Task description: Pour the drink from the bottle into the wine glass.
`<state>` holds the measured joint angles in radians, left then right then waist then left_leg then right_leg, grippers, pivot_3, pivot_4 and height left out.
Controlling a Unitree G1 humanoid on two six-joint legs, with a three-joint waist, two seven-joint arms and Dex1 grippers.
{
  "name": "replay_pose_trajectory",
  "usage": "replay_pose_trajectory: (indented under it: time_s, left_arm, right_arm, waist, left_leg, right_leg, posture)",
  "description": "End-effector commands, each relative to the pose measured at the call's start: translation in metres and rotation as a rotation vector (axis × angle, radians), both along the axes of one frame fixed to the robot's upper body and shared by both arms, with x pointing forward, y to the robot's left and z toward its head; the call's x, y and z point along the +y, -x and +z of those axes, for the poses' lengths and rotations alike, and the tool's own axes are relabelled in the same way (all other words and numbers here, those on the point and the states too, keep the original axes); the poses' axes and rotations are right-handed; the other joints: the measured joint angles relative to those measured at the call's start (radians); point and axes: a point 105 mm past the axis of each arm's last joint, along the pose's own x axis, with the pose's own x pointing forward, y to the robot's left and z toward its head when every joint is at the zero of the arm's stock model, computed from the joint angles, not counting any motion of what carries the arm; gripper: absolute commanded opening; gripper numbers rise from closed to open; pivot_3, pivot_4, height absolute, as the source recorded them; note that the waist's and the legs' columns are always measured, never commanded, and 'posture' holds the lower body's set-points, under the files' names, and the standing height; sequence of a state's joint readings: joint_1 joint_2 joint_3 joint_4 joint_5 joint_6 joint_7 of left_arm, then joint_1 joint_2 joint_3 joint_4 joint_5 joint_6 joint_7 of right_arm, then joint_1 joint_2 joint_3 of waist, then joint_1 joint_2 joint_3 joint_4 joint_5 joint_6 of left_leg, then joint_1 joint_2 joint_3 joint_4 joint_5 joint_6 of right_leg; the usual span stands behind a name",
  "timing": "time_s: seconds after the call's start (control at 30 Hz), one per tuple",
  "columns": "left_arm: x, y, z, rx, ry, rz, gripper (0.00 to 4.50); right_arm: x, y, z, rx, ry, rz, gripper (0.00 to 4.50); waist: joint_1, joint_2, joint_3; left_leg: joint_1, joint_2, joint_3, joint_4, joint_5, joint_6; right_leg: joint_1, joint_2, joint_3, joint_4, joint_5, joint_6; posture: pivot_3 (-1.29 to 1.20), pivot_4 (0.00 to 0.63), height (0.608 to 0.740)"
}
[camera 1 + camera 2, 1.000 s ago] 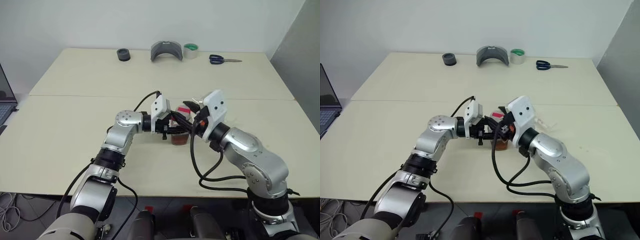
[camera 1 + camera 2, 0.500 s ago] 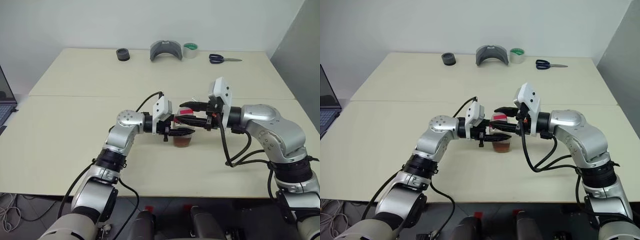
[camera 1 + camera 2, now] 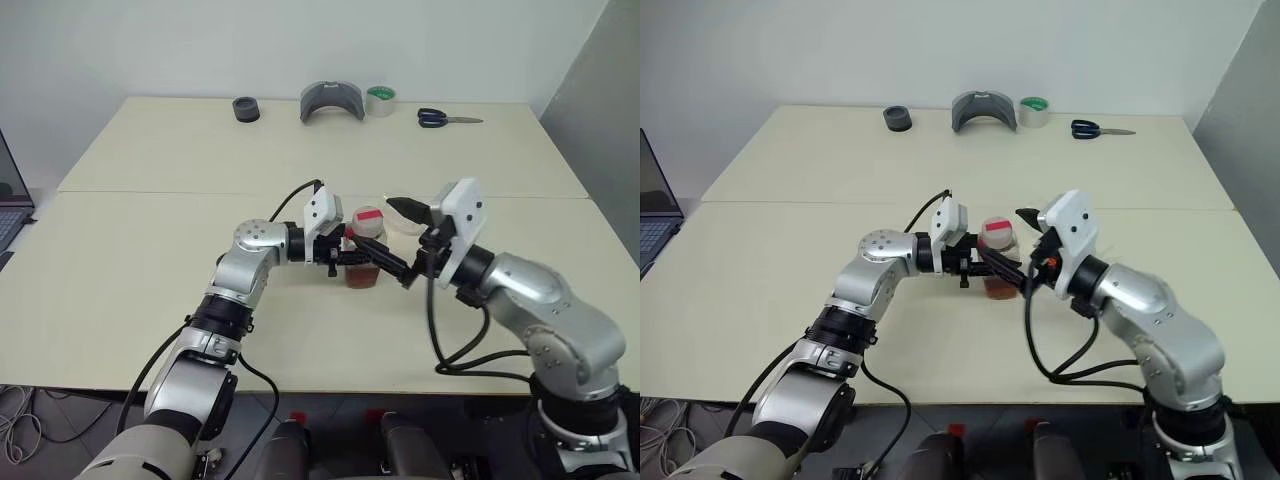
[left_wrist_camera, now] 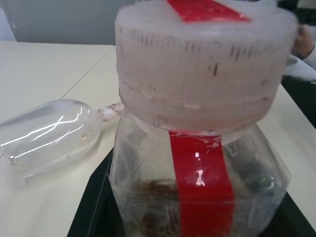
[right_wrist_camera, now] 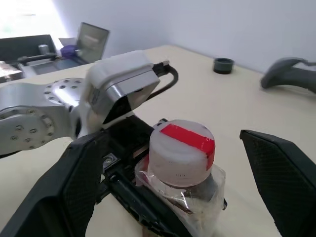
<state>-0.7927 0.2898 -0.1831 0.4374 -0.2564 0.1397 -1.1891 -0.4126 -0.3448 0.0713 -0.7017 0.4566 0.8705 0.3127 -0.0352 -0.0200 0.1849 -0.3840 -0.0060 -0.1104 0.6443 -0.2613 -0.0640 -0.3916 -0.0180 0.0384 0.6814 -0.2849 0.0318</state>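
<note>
Mid-table, left end effector (image 3: 352,257) seemingly clamps capped bottle (image 3: 365,262); right end effector (image 3: 403,243) gapes wide beside it

The small clear plastic bottle (image 5: 180,170) with its white, red-striped cap stands between the right gripper's (image 5: 180,197) spread black fingers (image 5: 286,173), clamped at the body by the left gripper (image 5: 143,197), on the cream bench (image 5: 222,103).
</note>
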Motion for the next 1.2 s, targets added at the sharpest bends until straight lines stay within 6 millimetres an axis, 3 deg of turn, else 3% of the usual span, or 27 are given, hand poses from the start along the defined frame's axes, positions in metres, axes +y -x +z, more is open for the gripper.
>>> replay_pose_trajectory:
  time_s: [0.03, 0.6, 0.7, 0.9, 1.07, 1.2]
  left_arm:
    - [-0.003, -0.004, 0.023, -0.08, 0.04, -0.002, 1.79]
    - [-0.005, -0.003, 0.022, -0.097, 0.027, -0.013, 1.79]
    - [-0.004, -0.003, 0.021, -0.096, 0.025, -0.011, 1.79]
    - [-0.004, -0.003, 0.021, -0.097, 0.024, -0.011, 1.79]
    - [-0.004, -0.002, 0.02, -0.096, 0.017, -0.012, 1.79]
    - [-0.002, 0.005, 0.02, -0.081, -0.005, -0.075, 1.79]
  right_arm:
    - [0.003, -0.005, 0.01, -0.078, -0.039, -0.157, 4.5]
    - [0.021, -0.015, 0.008, -0.082, -0.071, -0.159, 4.5]
    - [0.023, -0.015, 0.008, -0.083, -0.07, -0.144, 3.87]
    - [0.024, -0.014, 0.01, -0.099, -0.064, -0.126, 1.86]
    - [0.027, -0.013, 0.01, -0.099, -0.064, -0.091, 1.86]
    - [0.025, -0.016, 0.01, -0.125, 0.067, 0.233, 1.86]
  waist:
    - [0.0, 0.0, 0.0]
    - [0.0, 0.0, 0.0]
    - [0.0, 0.0, 0.0]
    - [0.0, 0.0, 0.0]
    - [0.0, 0.0, 0.0]
    - [-0.001, 0.0, 0.0]
  left_leg:
    - [0.0, 0.0, 0.0, 0.0, 0.0, 0.0]
    - [-0.001, 0.0, 0.0, 0.0, 0.0, 0.0]
    - [-0.001, 0.0, 0.0, 0.0, 0.0, 0.0]
    - [-0.001, 0.0, 0.0, 0.0, 0.0, 0.0]
    - [-0.001, 0.0, 0.0, 0.0, 0.0, 0.0]
    - [-0.001, -0.001, 0.001, 0.0, 0.0, 0.0]
  right_leg:
    - [0.0, 0.0, 0.0, 0.0, 0.0, 0.0]
    - [-0.002, 0.0, 0.0, 0.0, 0.0, 0.0]
    - [-0.002, 0.0, 0.0, 0.0, 0.0, 0.0]
    - [-0.002, 0.0, 0.0, 0.0, 0.0, 0.0]
    - [-0.002, 0.0, 0.0, 0.0, 0.0, 0.0]
    - [-0.001, 0.0, 0.0, 0.0, 0.0, 0.0]
  posture:
    - [0.0, 0.15, 0.74]
    - [0.0, 0.15, 0.74]
    - [0.0, 0.15, 0.74]
    - [0.0, 0.15, 0.74]
    - [0.0, 0.15, 0.74]
    - [0.0, 0.15, 0.74]
